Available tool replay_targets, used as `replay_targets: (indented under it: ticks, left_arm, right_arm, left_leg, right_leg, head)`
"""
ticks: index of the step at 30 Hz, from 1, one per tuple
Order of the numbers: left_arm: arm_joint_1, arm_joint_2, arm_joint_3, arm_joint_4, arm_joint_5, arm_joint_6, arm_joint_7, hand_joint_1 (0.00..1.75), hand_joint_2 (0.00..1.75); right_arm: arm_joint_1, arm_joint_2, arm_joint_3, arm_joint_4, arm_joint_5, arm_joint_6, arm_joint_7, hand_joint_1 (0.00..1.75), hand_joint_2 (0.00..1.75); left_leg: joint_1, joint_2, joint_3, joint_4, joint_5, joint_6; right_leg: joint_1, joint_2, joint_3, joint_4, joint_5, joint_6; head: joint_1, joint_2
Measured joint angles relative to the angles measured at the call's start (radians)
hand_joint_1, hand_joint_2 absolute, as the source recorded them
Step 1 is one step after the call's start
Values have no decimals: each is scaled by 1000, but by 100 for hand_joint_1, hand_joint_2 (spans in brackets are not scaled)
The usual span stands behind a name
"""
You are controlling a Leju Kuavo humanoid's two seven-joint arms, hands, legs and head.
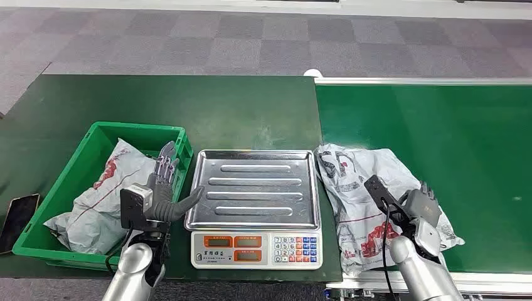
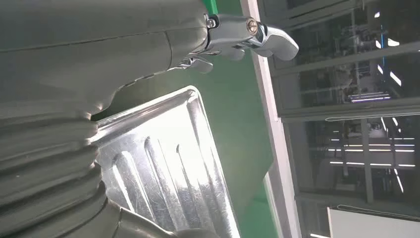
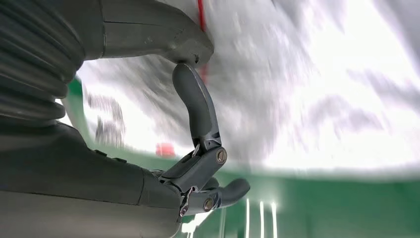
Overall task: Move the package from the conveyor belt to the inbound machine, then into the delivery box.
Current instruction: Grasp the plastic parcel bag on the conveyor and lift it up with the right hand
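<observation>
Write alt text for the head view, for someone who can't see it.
A grey plastic package lies on the green conveyor belt, with the robot's right hand at its near edge. Left of it sits a scale with a bare steel tray, the left hand open beside it, and a green crate holding another package.

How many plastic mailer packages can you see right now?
2. One package lies on the green conveyor belt, just right of the scale, under the right hand. The other package sits in the green crate; more may be hidden beneath it.
</observation>
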Motion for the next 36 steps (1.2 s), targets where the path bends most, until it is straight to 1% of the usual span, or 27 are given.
replay_targets:
  ticks: [2, 3, 5, 7, 8, 10, 14, 20, 24, 32, 33, 36]
  left_arm:
    - [-1, 1, 0, 0, 0, -3, 2, 0, 175]
    - [-2, 2, 0, 0, 1, -7, 3, 0, 175]
    - [-8, 4, 0, 5, 6, -16, -1, 0, 175]
    - [-19, 7, 0, 15, 13, -24, -9, 0, 175]
    - [-25, 9, 0, 20, 16, -26, -13, 0, 175]
    - [-33, 11, 0, 28, 19, -27, -17, 0, 175]
    - [-41, 14, 0, 36, 19, -27, -19, 0, 175]
    - [-48, 17, 0, 36, 20, -28, -19, 0, 175]
    - [-56, 17, 0, 26, 22, -27, -20, 0, 175]
    - [-52, 15, 0, 10, 22, -21, -20, 0, 175]
    - [-52, 15, 0, 10, 22, -21, -20, 0, 175]
    - [-50, 15, 0, 9, 22, -21, -20, 0, 175]
  right_arm:
    - [-1, 6, -12, 25, -62, 60, -49, 0, 175]
    - [-2, 12, -24, 50, -125, 122, -99, 0, 175]
    - [-5, 25, -53, 112, -267, 260, -229, 0, 175]
    - [-21, 35, -82, 180, -378, 363, -338, 0, 175]
    - [-31, 40, -93, 210, -411, 391, -370, 0, 175]
    - [-51, 49, -111, 260, -446, 418, -405, 0, 175]
    - [-80, 65, -134, 324, -471, 437, -422, 0, 175]
    - [-103, 80, -151, 365, -496, 443, -409, 0, 175]
    - [-117, 93, -162, 373, -508, 434, -395, 0, 175]
    - [-126, 108, -177, 380, -533, 445, -402, 0, 175]
    - [-126, 109, -178, 380, -534, 446, -402, 4, 175]
    - [-125, 114, -180, 381, -536, 447, -404, 135, 175]
  left_leg:
    - [0, 0, 0, 0, 0, 0]
    - [0, 0, 0, 0, 0, 0]
    - [0, 2, 1, 0, -1, -1]
    - [1, 8, 5, 0, -3, -2]
    - [2, 11, 8, 0, -5, -3]
    - [4, 18, 14, 0, -9, -5]
    - [7, 27, 27, 0, -18, -5]
    - [11, 30, 47, 0, -25, -8]
    - [11, 31, 48, 0, -25, -9]
    - [11, 31, 44, 0, -24, -8]
    - [11, 31, 44, 0, -24, -8]
    - [11, 31, 47, 0, -26, -8]
  right_leg:
    - [0, 0, 0, 0, 0, 0]
    - [0, 0, 0, 0, 0, 0]
    - [1, 1, 0, 0, 0, 0]
    - [3, 6, 3, -1, -1, -1]
    - [4, 10, 5, -1, -1, -2]
    - [6, 17, 12, -2, -2, -3]
    - [8, 24, 26, -4, -7, -7]
    - [10, 27, 46, -4, -14, -9]
    - [10, 29, 46, -4, -14, -10]
    - [10, 29, 44, -4, -12, -9]
    - [10, 29, 44, -4, -13, -9]
    - [10, 29, 45, -4, -15, -9]
  head:
    - [0, 0]
    - [0, 0]
    - [0, 0]
    - [0, 0]
    - [0, 0]
    - [0, 0]
    - [0, 0]
    - [0, 0]
    - [0, 0]
    - [0, 0]
    - [0, 0]
    - [0, 0]
